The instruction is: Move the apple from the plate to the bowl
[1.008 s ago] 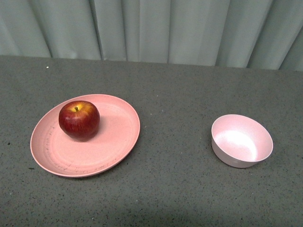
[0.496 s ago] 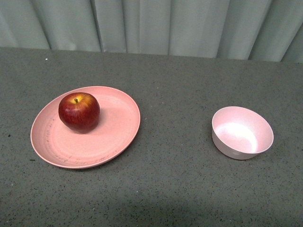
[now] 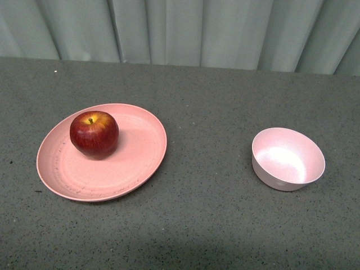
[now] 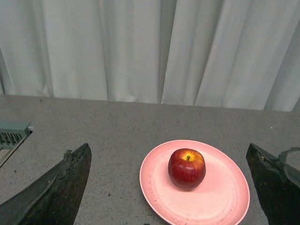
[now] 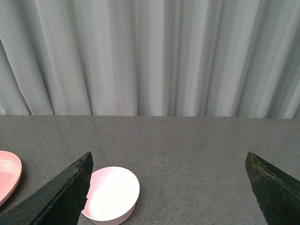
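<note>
while both jaws gape wide, the dark-red, yellow-topped apple [image 3: 94, 134] sits on the plate [image 3: 132, 163].

We see the apple [image 3: 94, 134], dark red with a yellow patch round its short stem, sitting stem-up on the plate [image 3: 135, 163], off-centre toward its far left part. The plate is wide, shallow and salmon pink with faint dark scuffs, and lies flat on our left. The bowl [image 3: 270, 177], small, deep and pale pink, stands upright well apart on our right.
</note>
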{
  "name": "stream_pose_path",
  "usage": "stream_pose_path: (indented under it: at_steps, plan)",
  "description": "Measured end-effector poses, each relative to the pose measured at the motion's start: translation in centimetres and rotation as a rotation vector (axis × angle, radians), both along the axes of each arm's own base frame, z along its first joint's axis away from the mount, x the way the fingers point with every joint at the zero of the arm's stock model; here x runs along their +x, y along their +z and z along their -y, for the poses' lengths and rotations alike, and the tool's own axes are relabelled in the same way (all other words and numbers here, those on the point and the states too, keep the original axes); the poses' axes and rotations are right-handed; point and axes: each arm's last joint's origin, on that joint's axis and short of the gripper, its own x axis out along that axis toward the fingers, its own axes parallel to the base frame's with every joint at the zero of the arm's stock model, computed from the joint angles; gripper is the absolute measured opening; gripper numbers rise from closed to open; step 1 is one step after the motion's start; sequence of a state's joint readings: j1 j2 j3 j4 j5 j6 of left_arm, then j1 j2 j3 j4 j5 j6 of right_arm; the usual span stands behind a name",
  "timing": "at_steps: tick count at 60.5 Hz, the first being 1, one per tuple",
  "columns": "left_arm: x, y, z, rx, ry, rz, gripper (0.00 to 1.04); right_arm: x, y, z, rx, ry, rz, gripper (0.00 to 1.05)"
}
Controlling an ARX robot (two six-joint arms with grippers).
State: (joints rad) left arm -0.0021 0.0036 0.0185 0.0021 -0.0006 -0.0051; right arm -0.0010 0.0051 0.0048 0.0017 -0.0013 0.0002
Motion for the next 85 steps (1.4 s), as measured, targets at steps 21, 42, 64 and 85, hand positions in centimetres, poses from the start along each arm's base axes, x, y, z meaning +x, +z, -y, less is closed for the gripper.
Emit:
stream_pose_path:
  at_steps: [21,42,64,85]
  plan:
    - [0.0,0.0,0.0,0.000,0.000,0.000,0.98,0.0,0.0,0.0,0.000,0.000,0.000,0.95]
    - [0.0,0.0,0.0,0.000,0.000,0.000,0.98,6.8,0.9,-1.1,-0.145,0.185,-0.351,0.95]
    - [0.0,0.0,0.0,0.000,0.000,0.000,0.98,14.9,-2.8,-4.4,-0.297,0.405,-0.716,0.95]
    - [0.0,0.0,0.0,0.000,0.000,0.000,0.98,18.7,-6.9,-6.7,-0.420,0.510,-0.885,0.95]
